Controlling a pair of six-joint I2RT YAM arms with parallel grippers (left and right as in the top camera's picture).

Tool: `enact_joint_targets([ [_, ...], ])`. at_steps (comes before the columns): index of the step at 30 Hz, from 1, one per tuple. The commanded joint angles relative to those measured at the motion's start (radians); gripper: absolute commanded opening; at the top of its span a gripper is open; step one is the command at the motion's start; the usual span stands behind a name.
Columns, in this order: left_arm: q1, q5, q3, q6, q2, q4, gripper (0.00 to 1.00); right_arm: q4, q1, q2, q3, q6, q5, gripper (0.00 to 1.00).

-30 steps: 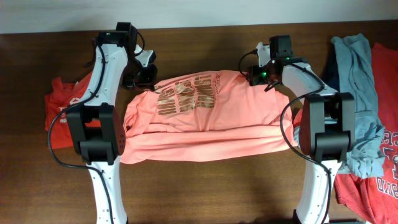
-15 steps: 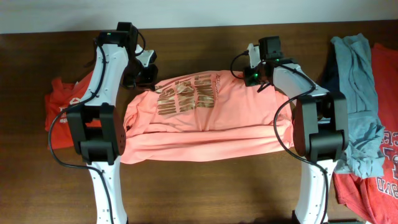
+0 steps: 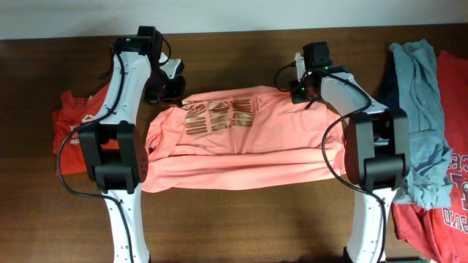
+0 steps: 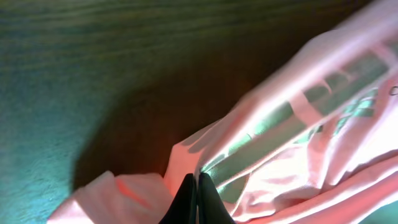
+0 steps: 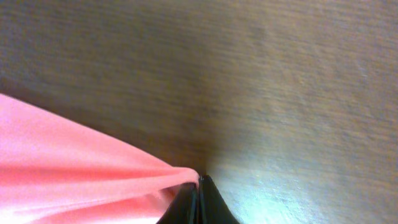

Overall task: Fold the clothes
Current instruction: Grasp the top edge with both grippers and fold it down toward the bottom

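Salmon-pink T-shirt (image 3: 241, 146) on counter (image 3: 234, 219) | left jaws and right jaws each pinch its far edge tight | risk: thin cloth slips out, fold skews.

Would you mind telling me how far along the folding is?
Done: the salmon shirt has its near edge doubled over. In hand: the left claw and right claw are shut on its far corners. Remaining: finishing that shirt, then the grey-blue shirt and red shirt heaped at right.
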Motion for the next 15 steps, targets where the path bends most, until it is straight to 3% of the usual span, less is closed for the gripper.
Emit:
enact_joint_targets([
  [1, -0.003, -0.089, 0.012, -0.010, -0.029, -0.030, 0.01, -0.083, 0.000, -0.095, 0.082, 0.011, 0.110, 0.04],
  [9, -0.002, -0.095, 0.012, -0.010, -0.056, -0.073, 0.01, -0.410, 0.000, -0.126, 0.178, 0.011, 0.142, 0.04],
  [15, -0.002, -0.096, 0.012, -0.009, -0.063, -0.190, 0.00, -0.673, 0.000, -0.126, 0.246, 0.011, 0.153, 0.04],
])
